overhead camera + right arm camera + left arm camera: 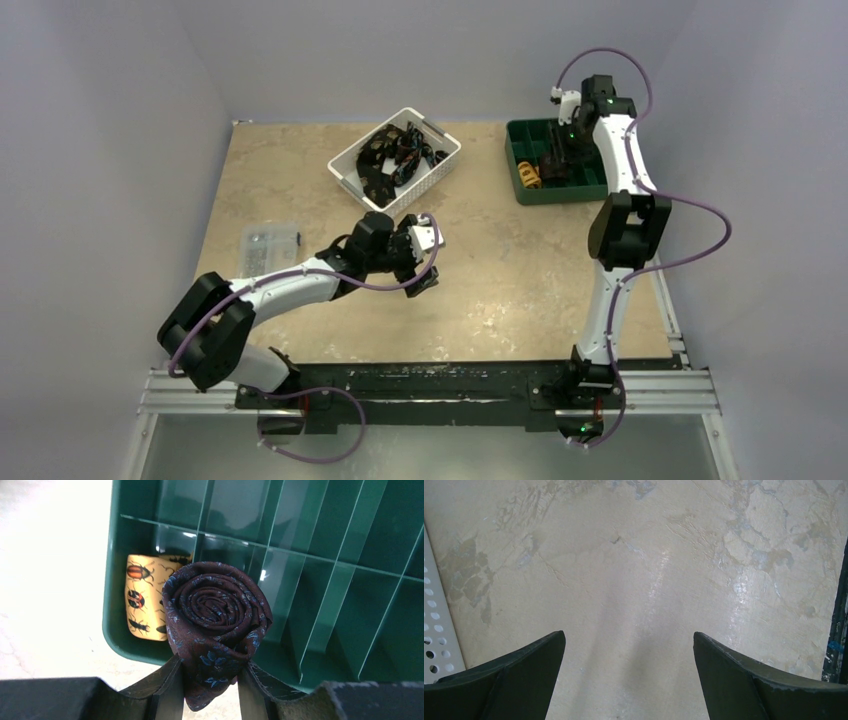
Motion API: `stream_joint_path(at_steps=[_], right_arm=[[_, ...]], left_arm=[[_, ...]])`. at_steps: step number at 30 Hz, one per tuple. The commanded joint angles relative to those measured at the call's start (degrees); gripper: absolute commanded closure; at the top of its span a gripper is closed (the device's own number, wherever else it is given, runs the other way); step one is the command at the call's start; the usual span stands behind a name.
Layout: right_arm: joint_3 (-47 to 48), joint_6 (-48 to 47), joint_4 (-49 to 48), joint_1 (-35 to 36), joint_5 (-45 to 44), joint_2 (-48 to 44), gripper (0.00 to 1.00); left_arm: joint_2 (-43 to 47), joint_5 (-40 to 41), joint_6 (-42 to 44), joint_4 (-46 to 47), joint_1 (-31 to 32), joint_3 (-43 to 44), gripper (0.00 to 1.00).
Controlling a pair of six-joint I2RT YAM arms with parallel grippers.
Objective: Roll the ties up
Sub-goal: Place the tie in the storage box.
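The right pincer [211, 677] is partly closed, both fingers pressed against the lower sides of a rolled tie [215, 605], dark with small blue marks, its spiral end facing the wrist camera. It hangs at the lower left corner of a green tray [112, 580] with dividers, which sits at the upper right of the desk [500, 270] in the overhead view. A yellow beetle-print roll [142, 597] lies in the tray's corner compartment, just left of the tie. The left pincer [630, 640] is spread wide, holding nothing, over bare desk mid-frame. More dark ties [395, 158] are heaped in a white basket [368, 140] at upper centre.
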State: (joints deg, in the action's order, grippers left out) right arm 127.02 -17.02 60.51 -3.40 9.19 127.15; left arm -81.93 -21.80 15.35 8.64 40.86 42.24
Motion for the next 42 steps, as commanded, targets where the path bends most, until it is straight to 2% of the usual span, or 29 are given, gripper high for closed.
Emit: stream_joint_path(at_steps=[1, 15, 29, 36, 39, 42], right_arm=[[1.9, -0.7, 4.0, 0.2, -4.1, -0.2, 1.0], [6.6, 0.2, 4.9, 0.2, -6.2, 8.6, 1.0], [7.9, -1.3, 3.8, 0.3, -3.4, 12.8, 1.0], [8.2, -2.0, 3.0, 0.3, -4.7, 14.1, 1.0], [8.5, -2.1, 3.3, 0.3, -4.4, 13.8, 0.89], [8.6, -1.7, 3.1, 0.2, -3.8, 12.0, 0.7]], left_arm=[[1.6, 0.0, -1.4, 2.0, -0.5, -0.5, 0.0], [2.0, 0.5, -1.2, 1.1, -0.6, -1.1, 0.0], [1.5, -0.3, -0.7, 1.0, -0.6, -0.9, 0.0], [1.4, -0.4, -0.7, 0.9, -0.6, -1.0, 0.0], [1.3, -0.5, -0.6, 0.9, -0.6, -1.0, 0.0], [1.3, -0.7, -0.5, 0.8, -0.6, -0.9, 0.0]])
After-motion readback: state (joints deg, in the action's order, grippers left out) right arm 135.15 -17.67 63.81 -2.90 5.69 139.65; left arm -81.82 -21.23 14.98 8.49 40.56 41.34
